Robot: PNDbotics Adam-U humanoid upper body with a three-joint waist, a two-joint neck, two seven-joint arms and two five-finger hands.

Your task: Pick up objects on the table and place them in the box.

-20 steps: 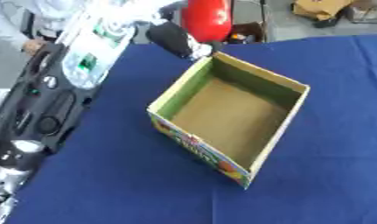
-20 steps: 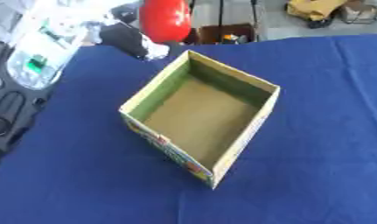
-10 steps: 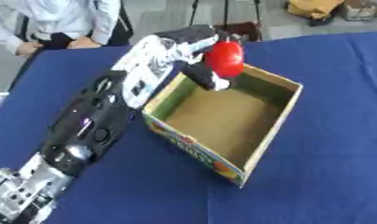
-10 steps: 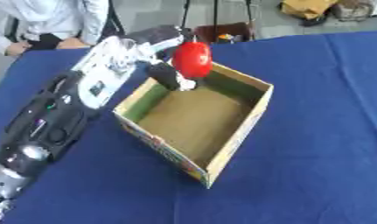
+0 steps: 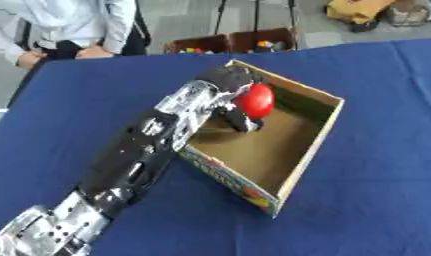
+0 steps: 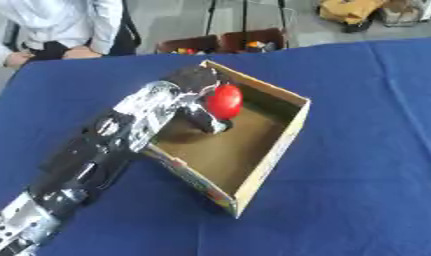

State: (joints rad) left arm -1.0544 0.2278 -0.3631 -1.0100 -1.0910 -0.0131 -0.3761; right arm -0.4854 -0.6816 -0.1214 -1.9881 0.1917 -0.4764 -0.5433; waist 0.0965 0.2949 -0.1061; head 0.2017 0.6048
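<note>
An open cardboard box (image 5: 316,139) with a colourful printed front stands on the blue table (image 5: 385,165). My left arm reaches in from the lower left over the box's near-left wall. My left hand (image 5: 225,87) is inside the box, its fingers (image 5: 237,118) curled round a red round object (image 5: 255,100) held above the brown floor near the far-left corner. My right hand shows in no view.
Beyond the table's far edge stand two small boxes (image 5: 227,42) of coloured items on the floor. A person (image 5: 70,25) sits at the far left corner of the table, not touching anything. Bare blue cloth lies to the right of the box.
My left hand has carried the red object down from over the box's far-left rim into the box. The whole picture has also shifted, so the camera has moved.
</note>
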